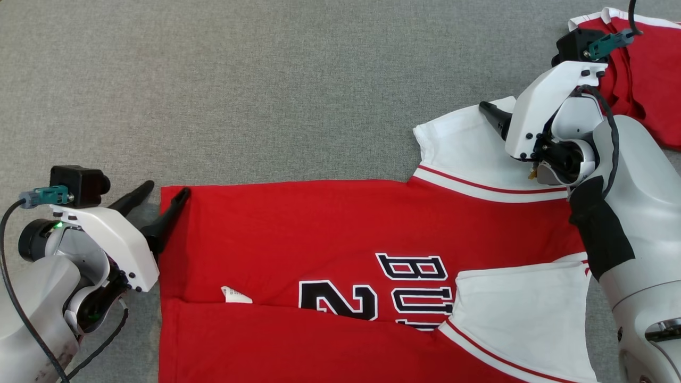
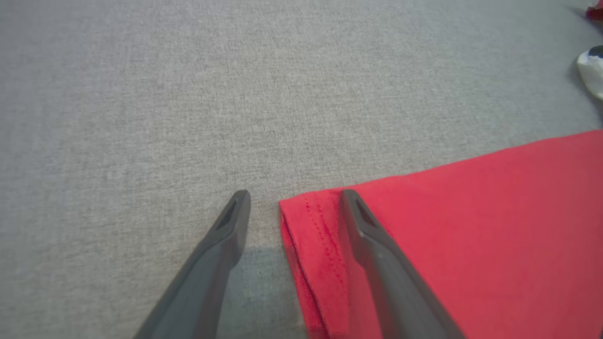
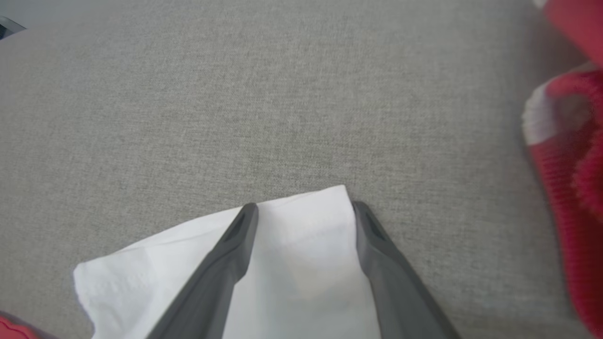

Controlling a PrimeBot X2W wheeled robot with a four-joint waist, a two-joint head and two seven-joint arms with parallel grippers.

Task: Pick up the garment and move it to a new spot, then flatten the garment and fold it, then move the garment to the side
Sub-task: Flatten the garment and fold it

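The garment (image 1: 319, 223) is a red jersey with white sleeves and black lettering, spread flat on the grey cloth with its near part folded over. My left gripper (image 1: 167, 187) is open at the jersey's far left corner. In the left wrist view (image 2: 294, 194) one finger lies on the red hem (image 2: 320, 235) and the other on bare cloth. My right gripper (image 3: 305, 206) is open and low over the far white sleeve (image 3: 301, 245), its fingers straddling the sleeve's corner. In the head view one of its fingers (image 1: 492, 116) shows on that sleeve (image 1: 457, 143).
A second red garment with white trim (image 1: 649, 64) lies bunched at the far right, just behind my right wrist, and shows blurred in the right wrist view (image 3: 570, 155). Grey table cloth (image 1: 213, 80) stretches beyond the jersey. A small white tag (image 1: 235, 294) sits at the fold.
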